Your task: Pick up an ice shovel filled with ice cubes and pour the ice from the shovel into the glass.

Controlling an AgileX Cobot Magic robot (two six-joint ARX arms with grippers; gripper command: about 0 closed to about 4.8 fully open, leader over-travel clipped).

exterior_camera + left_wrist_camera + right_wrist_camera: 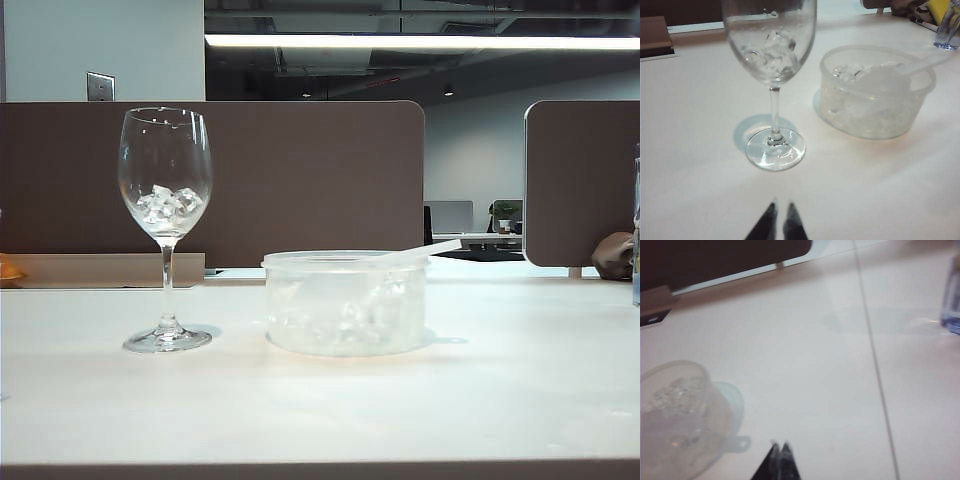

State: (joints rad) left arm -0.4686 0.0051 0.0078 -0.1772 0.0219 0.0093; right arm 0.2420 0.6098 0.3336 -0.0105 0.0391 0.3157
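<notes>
On the left of the worktop (90, 400) stands the glass (165, 225), upright, with ice cubes (168, 204) already in its bowl. Nearer than its foot hovers the left tool (781, 206), tips almost together and empty. Just right of the glass sits the round tub (345, 305), holding more ice; the ice shovel (415, 252) lies across its rim, handle jutting right, likely left there for easy reach. Farther right the right tool (780, 446) hangs closed and empty, well away from the handle's end, not touching
</notes>
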